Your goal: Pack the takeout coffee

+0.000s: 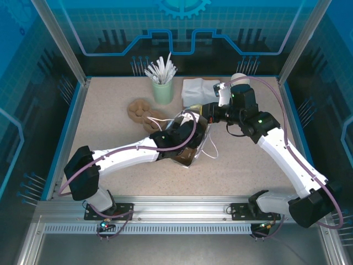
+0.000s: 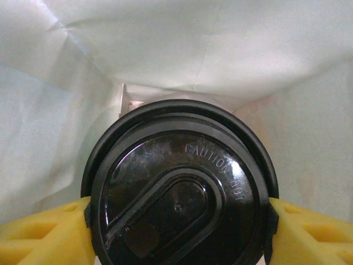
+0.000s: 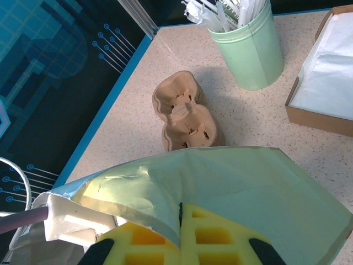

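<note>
One takeout coffee [image 2: 179,187] sat inside one paper bag [image 2: 220,49] at frame centre, with both arms on the bag.
Left to right: left gripper [image 2: 179,234] clamped the black lid rim, one yellow pad each side. Lid faced the wrist camera, cup axis ran away into the bag, body hidden behind the lid. One brown two-well cup carrier [image 3: 185,113] upper left of centre, one green holder [image 3: 251,49] of white sticks, one box [image 3: 325,83] of white paper upper right. Right gripper [image 3: 181,237] was pinched closed on the bag's edge. Speckled beige tabletop [image 1: 105,127], blue-edged, clear panels, blue circuit-print backdrop.
</note>
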